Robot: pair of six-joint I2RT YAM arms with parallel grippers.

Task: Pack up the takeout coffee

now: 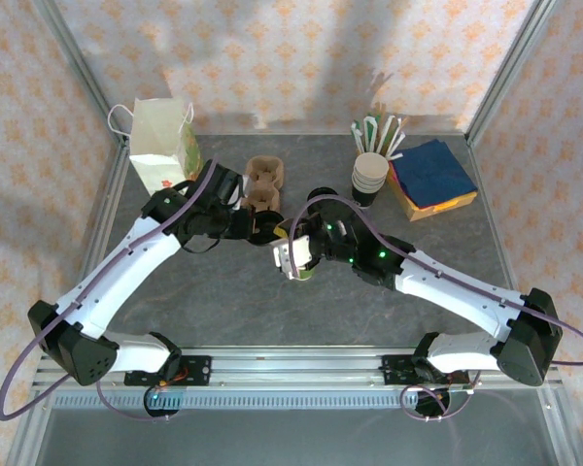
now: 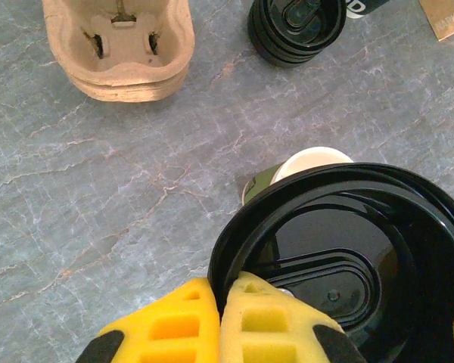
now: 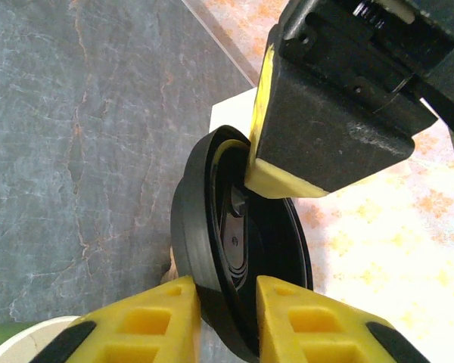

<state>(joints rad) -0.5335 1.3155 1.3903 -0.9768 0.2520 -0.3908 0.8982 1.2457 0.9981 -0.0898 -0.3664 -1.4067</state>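
Takeout coffee cup [image 2: 312, 160] stands uncapped mid-tabletop [image 2: 98, 197], peeking past the far edge of the black lid [image 2: 348, 257] held above it. Your left jaws pinch the lid's rim; your right jaws, narrow, are closing around its other edge.

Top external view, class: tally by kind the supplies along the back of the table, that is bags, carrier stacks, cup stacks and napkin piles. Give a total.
Paper bag: 1
Pulp carrier stack: 1
Nested cup stack: 1
Blue napkin pile: 1
Total: 4
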